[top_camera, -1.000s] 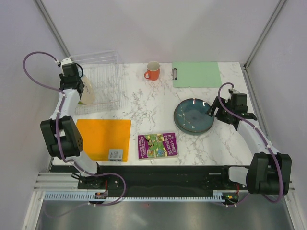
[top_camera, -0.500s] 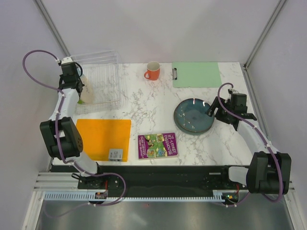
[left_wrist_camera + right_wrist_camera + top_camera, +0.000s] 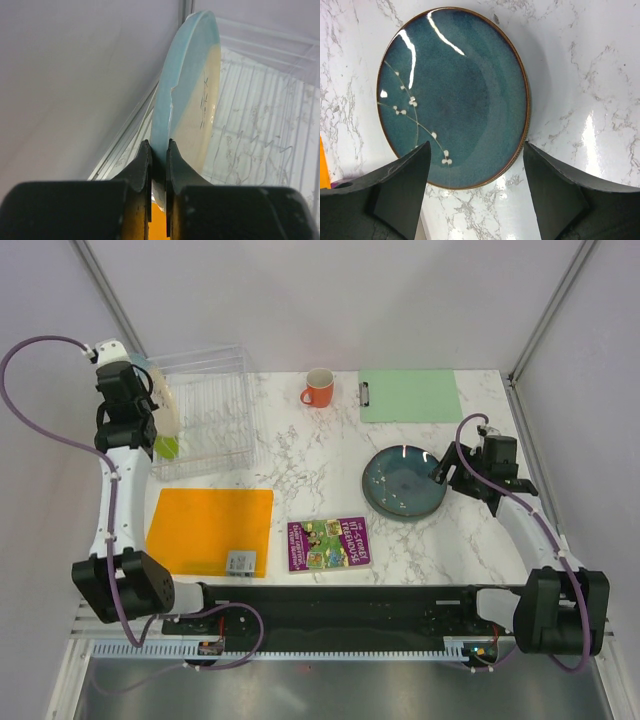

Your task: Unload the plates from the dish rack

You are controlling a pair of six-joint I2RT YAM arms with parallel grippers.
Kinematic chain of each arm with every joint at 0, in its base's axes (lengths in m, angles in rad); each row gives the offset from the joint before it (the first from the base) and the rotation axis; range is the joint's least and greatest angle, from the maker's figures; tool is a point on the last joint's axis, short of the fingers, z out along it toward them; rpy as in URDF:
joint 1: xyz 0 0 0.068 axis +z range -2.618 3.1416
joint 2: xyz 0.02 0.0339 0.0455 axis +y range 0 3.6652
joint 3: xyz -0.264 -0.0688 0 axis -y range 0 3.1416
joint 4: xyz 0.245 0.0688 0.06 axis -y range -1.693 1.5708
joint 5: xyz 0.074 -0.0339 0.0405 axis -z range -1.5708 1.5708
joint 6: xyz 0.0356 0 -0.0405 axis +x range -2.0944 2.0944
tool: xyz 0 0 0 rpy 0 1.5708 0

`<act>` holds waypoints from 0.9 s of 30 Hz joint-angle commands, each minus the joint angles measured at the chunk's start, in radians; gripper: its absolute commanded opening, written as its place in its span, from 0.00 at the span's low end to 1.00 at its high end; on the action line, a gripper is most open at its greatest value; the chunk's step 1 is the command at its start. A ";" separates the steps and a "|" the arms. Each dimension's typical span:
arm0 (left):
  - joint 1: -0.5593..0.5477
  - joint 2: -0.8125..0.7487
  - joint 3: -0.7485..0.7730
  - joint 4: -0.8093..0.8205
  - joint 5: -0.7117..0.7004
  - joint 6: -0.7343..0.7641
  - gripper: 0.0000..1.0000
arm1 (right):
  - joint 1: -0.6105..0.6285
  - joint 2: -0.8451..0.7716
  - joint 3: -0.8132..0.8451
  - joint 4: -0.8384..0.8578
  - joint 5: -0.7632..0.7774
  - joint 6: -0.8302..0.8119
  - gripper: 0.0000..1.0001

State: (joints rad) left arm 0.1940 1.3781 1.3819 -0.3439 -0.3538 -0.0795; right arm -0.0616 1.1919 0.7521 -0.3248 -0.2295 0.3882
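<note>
My left gripper point(image 3: 150, 422) is shut on the rim of a cream-and-light-blue plate point(image 3: 166, 400) and holds it on edge above the left end of the white wire dish rack point(image 3: 210, 415). The left wrist view shows the rim of this plate point(image 3: 190, 100) pinched between both fingers point(image 3: 140, 165), with the rack point(image 3: 260, 130) below. A small lime green plate point(image 3: 167, 448) stands in the rack. A dark teal plate point(image 3: 405, 482) lies flat on the table. My right gripper point(image 3: 446, 472) is open at its right rim; the right wrist view shows the teal plate point(image 3: 452, 95) beyond my right gripper point(image 3: 476, 148).
An orange mug point(image 3: 319, 388) and a green clipboard point(image 3: 409, 395) sit at the back of the marble table point(image 3: 300, 460). An orange mat point(image 3: 205, 525) with a small card point(image 3: 240, 562) lies in front of the rack. A picture book point(image 3: 329, 543) lies near the front middle.
My left gripper closed on the cream-and-blue plate and raised it out of the rack, up and to the left. The right arm has barely moved.
</note>
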 commanded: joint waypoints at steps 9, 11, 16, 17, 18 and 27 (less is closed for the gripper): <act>-0.005 -0.304 -0.065 0.002 0.504 -0.270 0.02 | 0.006 -0.159 0.061 0.058 -0.270 0.046 0.83; -0.010 -0.327 -0.104 0.005 0.646 -0.349 0.02 | 0.012 -0.172 0.058 0.082 -0.310 0.076 0.83; -0.045 -0.399 -0.259 0.100 0.860 -0.486 0.02 | 0.054 -0.196 0.021 0.216 -0.358 0.198 0.84; -0.065 -0.413 -0.282 0.114 0.869 -0.521 0.02 | 0.113 -0.201 0.016 0.227 -0.325 0.213 0.84; -0.074 -0.427 -0.325 0.144 0.877 -0.534 0.02 | 0.138 -0.224 0.007 0.262 -0.291 0.234 0.84; -0.183 -0.510 -0.489 0.275 0.946 -0.671 0.02 | 0.384 -0.124 -0.010 0.469 -0.215 0.353 0.85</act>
State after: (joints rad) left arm 0.0460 0.9386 0.8989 -0.3351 0.4885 -0.5938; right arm 0.2527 1.0126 0.7383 -0.0006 -0.4786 0.6708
